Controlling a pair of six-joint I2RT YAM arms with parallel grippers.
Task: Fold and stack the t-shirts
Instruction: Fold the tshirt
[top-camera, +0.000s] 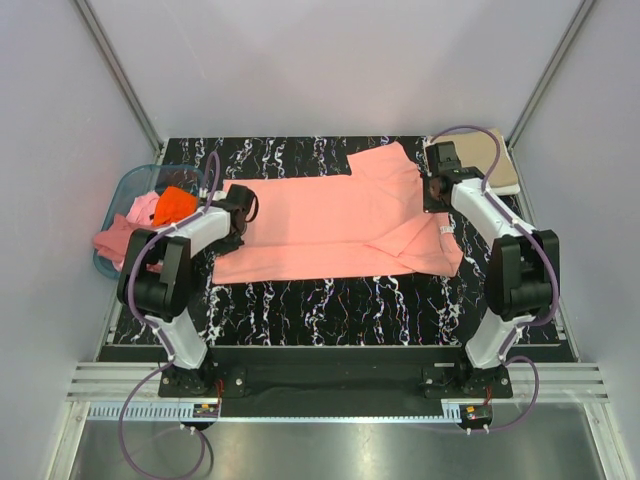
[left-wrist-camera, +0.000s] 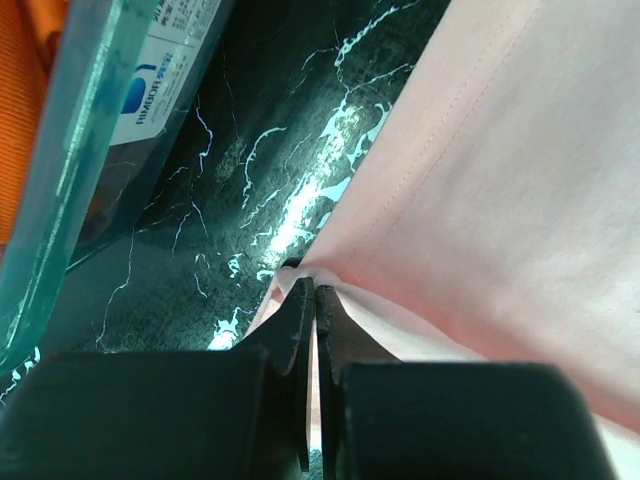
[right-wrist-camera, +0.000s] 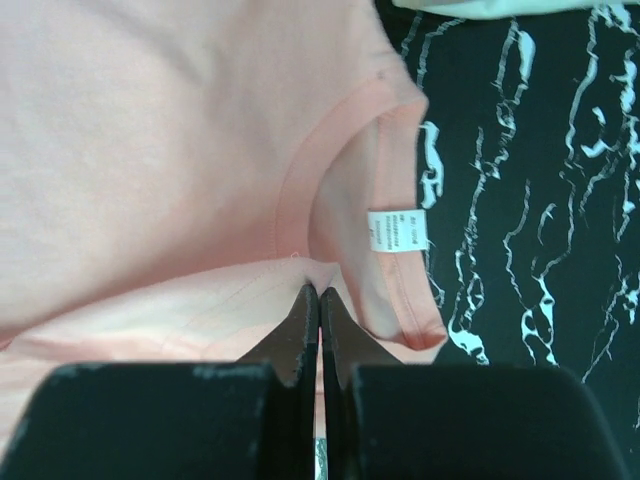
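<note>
Pale grey walls (top-camera: 330, 60), black marbled tabletop (top-camera: 330, 300)

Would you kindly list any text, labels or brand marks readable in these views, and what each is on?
White sticker on the translucent teal plastic basket: blue logo and print, too blurred to read.
White neck tag in the collar of the salmon-pink fabric t-shirt: print too small to read.
No other text visible.

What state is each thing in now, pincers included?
salmon-pink t-shirt: spread flat, unfolded, pinched at both ends
left pincer: shut on the salmon-pink t-shirt's hem edge
right pincer: shut on the salmon-pink t-shirt beside the collar
tan t-shirt: folded, at the far right
basket: upright, holding crumpled shirts
orange t-shirt: crumpled in the basket
light pink t-shirt: crumpled, draped over the basket's rim
</note>
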